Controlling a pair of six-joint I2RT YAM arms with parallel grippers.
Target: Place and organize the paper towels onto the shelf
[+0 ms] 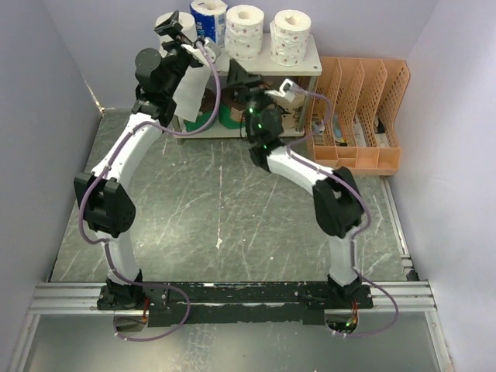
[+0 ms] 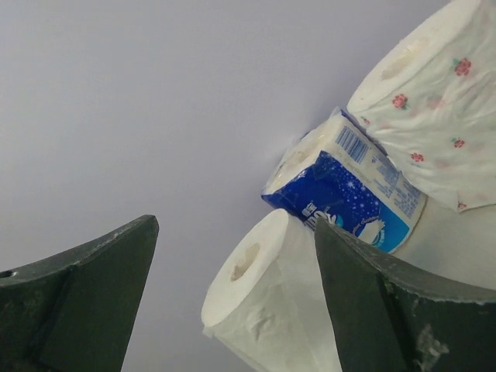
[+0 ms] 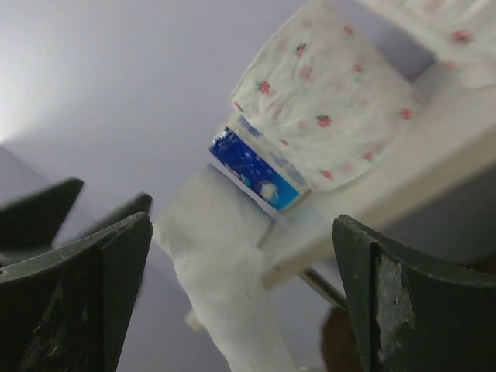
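**At shelf (image 1: 313, 63), back of table (image 1: 217, 209): jaws wide on both arms, nothing held**

Top tier carries 4 rolls, left to right in top view: plain roll (image 2: 260, 298), blue pack (image 2: 341, 194), then 2 floral rolls (image 3: 325, 101). The plain roll's loose sheet (image 1: 190, 89) hangs over the front edge, down toward the lower tier. Green roll (image 1: 229, 118) sits on the lower tier; other stuff there is too hidden by the arms to name.

L gripper (image 2: 234, 226) is up at the top tier by the plain roll. Jaws spread wide, nothing pinched. The roll lies just beside the finger at right of the wrist view; contact can't tell.

R gripper (image 3: 242, 225) is lower, in front of the shelf, and looks up at the top board. Jaws spread wide, empty.

Orange organizer (image 1: 360, 116) stands just beside the shelf.
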